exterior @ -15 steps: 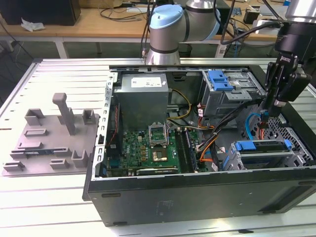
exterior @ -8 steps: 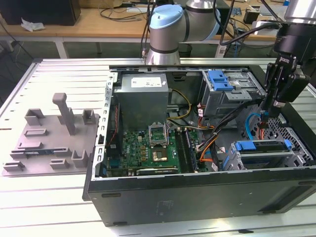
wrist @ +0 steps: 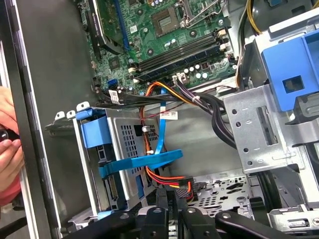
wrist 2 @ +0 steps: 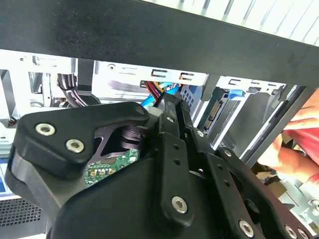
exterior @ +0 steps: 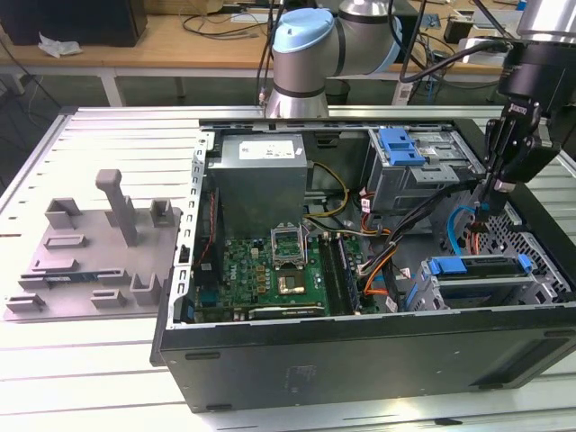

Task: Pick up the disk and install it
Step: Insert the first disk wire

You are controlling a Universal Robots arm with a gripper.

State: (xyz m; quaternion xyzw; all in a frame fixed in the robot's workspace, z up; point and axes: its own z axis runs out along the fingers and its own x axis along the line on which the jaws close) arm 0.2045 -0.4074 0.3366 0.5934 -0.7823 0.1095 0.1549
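Observation:
The disk (exterior: 477,267) sits in the lower drive cage at the exterior view's right end of the open computer case, its blue bracket facing up. In the first wrist view the disk's blue bracket (wrist: 97,133) shows at the cage mouth, with a blue ribbon cable (wrist: 149,160) running across it. My gripper (exterior: 496,187) hangs over the case just above and behind that cage. Its two black fingers (wrist: 162,199) are part open, with nothing seen between them, and their tips stand beside a red-orange cable plug (wrist: 180,185). In the second wrist view the gripper (wrist 2: 169,102) points at the drive bays.
A second cage with a bare blue plastic tab (exterior: 400,144) stands at the case's back. The motherboard (exterior: 279,265) and grey power supply (exterior: 261,175) lie in the middle. A person's hand (wrist: 7,149) rests outside the case wall. A grey fixture plate (exterior: 94,247) lies on the table at the exterior view's left.

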